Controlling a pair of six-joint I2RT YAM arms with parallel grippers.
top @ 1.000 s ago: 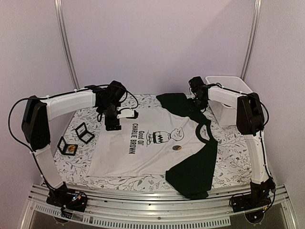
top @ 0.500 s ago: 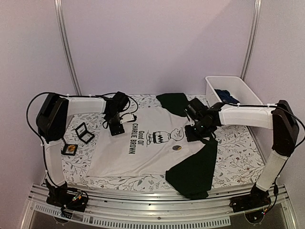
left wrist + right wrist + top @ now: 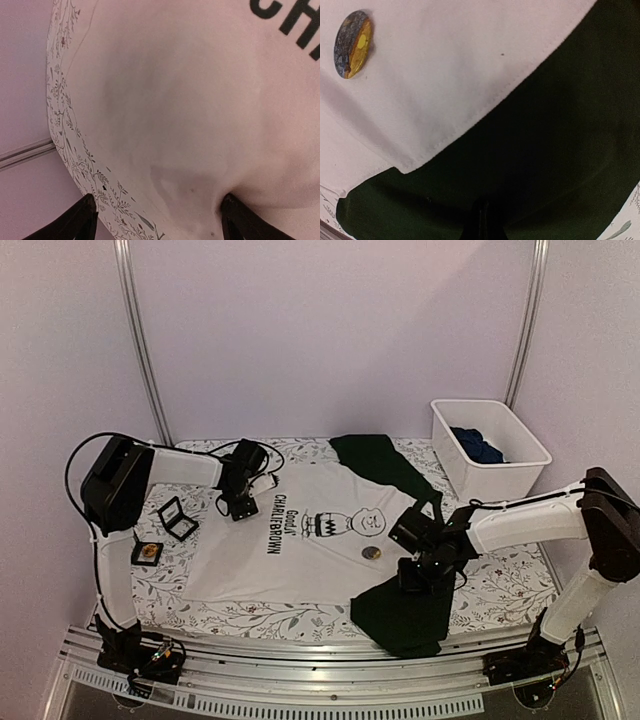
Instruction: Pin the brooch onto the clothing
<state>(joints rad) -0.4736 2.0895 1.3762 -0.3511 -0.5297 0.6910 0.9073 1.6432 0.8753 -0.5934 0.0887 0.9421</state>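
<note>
The right tool, clamped on a sleeve of the white, dark-sleeved Charlie Brown T-shirt, seems to be smoothing it, the round gold-and-grey brooch lying just ahead-left, while the left tool stands spread over the hem; next, a gentle, brooch-sparing pull.

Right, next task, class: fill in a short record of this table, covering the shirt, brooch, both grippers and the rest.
shirt: white, printed, spread flat on a flowered cloth
brooch: round, on the white front near the printed face
left gripper: open, over the shirt's white edge
right gripper: shut, tips at a dark sleeve
bin: white, far right, blue garment inside
boxes: two small open ones, left of the shirt
</note>
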